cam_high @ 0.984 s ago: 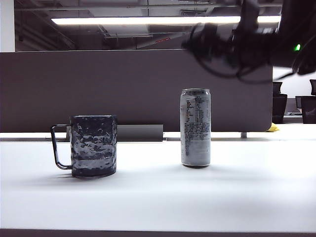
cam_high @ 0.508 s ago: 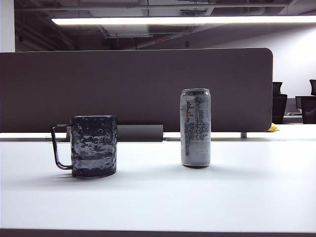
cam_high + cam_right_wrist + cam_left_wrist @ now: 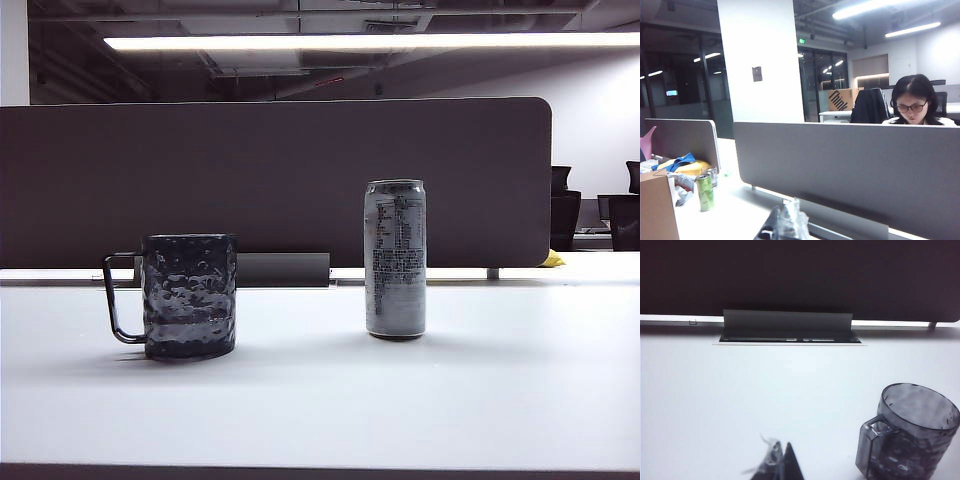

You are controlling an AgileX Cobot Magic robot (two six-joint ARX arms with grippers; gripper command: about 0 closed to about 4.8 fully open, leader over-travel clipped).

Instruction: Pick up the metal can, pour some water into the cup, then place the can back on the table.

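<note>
On the table point(image 3: 500, 400), can point(image 3: 395, 258) and cup point(image 3: 189, 295) stand apart; right hand point(image 3: 782, 222) closed and raised, left hand closed and empty.

Dark pointed claw point(image 3: 782, 465) tips, clear-wrapped

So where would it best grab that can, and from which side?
Probably around the middle of the can, coming in level from the right: it stands upright, slim and straight-walled, with bare table on that side and the cup well off to its left.
</note>
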